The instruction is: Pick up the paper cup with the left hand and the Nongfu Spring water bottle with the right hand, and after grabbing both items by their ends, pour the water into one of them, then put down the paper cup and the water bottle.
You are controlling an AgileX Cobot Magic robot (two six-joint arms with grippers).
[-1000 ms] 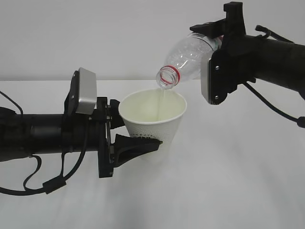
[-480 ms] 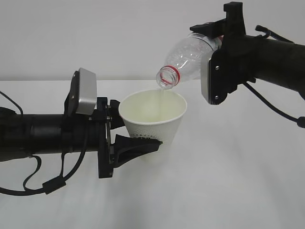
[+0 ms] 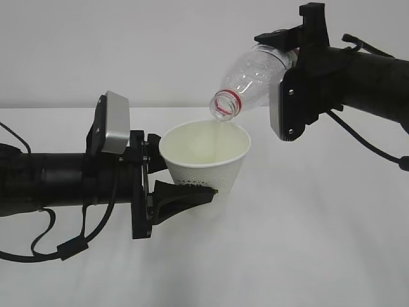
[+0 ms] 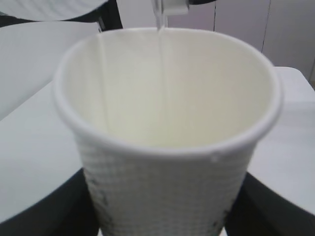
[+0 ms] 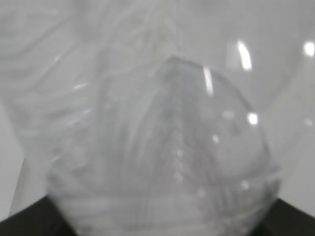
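My left gripper (image 3: 195, 182) is shut on the lower end of the white paper cup (image 3: 204, 160), holding it upright above the table. In the left wrist view the cup (image 4: 167, 187) fills the frame, with a black finger (image 4: 59, 211) on each side of its base. My right gripper (image 3: 287, 57) is shut on the bottom end of the clear water bottle (image 3: 252, 80), which has a red neck ring. The bottle is tilted mouth-down over the cup's rim. A thin stream of water (image 3: 219, 131) falls into the cup's cream inside (image 4: 161, 73). The bottle's base (image 5: 162, 147) fills the right wrist view.
The white table (image 3: 307, 243) lies under both arms, with a plain pale wall behind. A grey box (image 3: 116, 123) sits on the left wrist and another grey box (image 3: 280, 109) on the right. Black cables (image 3: 70, 246) hang below the left arm.
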